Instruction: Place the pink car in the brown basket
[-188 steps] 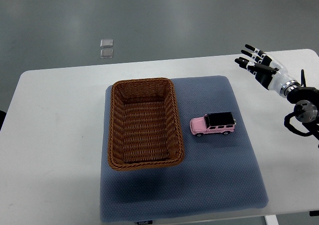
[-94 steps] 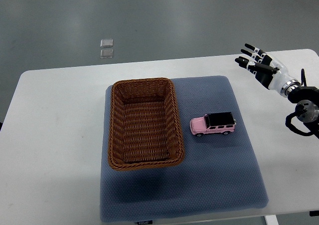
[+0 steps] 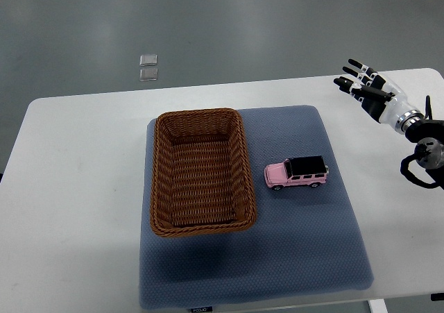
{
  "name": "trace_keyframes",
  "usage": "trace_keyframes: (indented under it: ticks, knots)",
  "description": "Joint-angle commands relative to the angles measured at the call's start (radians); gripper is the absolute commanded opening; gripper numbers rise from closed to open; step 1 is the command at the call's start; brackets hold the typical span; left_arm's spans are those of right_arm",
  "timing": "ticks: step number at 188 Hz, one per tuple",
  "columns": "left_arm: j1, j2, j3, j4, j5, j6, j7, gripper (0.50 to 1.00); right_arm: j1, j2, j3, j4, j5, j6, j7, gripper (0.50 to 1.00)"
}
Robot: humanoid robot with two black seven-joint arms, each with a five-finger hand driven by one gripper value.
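While our right hand [image 3: 366, 93] hovers empty, fingers spread, at the far right of the worktop [image 3: 83, 174], the pink car [image 3: 296, 172] sits on the mat [image 3: 305, 257], just right of the brown basket [image 3: 199, 172]. Step: reach. Next we need to come in over the car & grip it.

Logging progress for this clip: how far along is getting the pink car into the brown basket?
Nothing is done yet. The pink car sits on the blue mat, just right of the brown wicker basket, which holds nothing. In hand: nothing; the right hand hovers over the table's far right corner, fingers spread, well away from the car. Left to do: reach, grasp, carry the car over the rim and release.
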Motion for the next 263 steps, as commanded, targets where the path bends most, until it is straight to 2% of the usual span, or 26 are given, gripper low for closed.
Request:
trace_keyframes:
  ticks: [1,41,65,101,142,167,206,239,263]
  knots:
    - [-0.001,0.0,0.0,-0.003,0.0,0.0,0.0,1.0,0.002,-0.001,0.0,-0.001,0.0,0.0,-0.001,0.915]
    - [-0.001,0.0,0.0,-0.001,0.0,0.0,0.0,1.0,0.0,-0.006,-0.009,0.002,-0.012,0.008,-0.003,0.913]
    - [0.0,0.0,0.0,-0.001,0.0,0.0,0.0,1.0,0.003,-0.009,-0.012,0.005,-0.078,0.063,-0.001,0.913]
    - [-0.001,0.0,0.0,-0.001,0.0,0.0,0.0,1.0,0.032,-0.012,-0.015,0.046,-0.313,0.119,0.009,0.913]
    - [0.0,0.0,-0.001,0.0,0.0,0.0,0.0,1.0,0.078,-0.078,-0.037,0.204,-0.646,0.142,0.026,0.913]
    - [0.002,0.0,-0.001,0.0,0.0,0.0,0.0,1.0,0.147,-0.124,-0.126,0.272,-0.815,0.158,0.035,0.913]
    - [0.002,0.0,-0.001,0.002,0.0,0.0,0.0,1.0,0.262,-0.257,-0.273,0.43,-1.035,0.158,0.029,0.911]
    - [0.003,0.0,-0.001,0.0,0.002,0.0,0.0,1.0,0.292,-0.337,-0.322,0.54,-1.126,0.158,0.026,0.911]
    - [0.003,0.0,-0.001,0.0,0.002,0.002,0.0,1.0,0.29,-0.34,-0.337,0.574,-1.149,0.157,0.011,0.907]
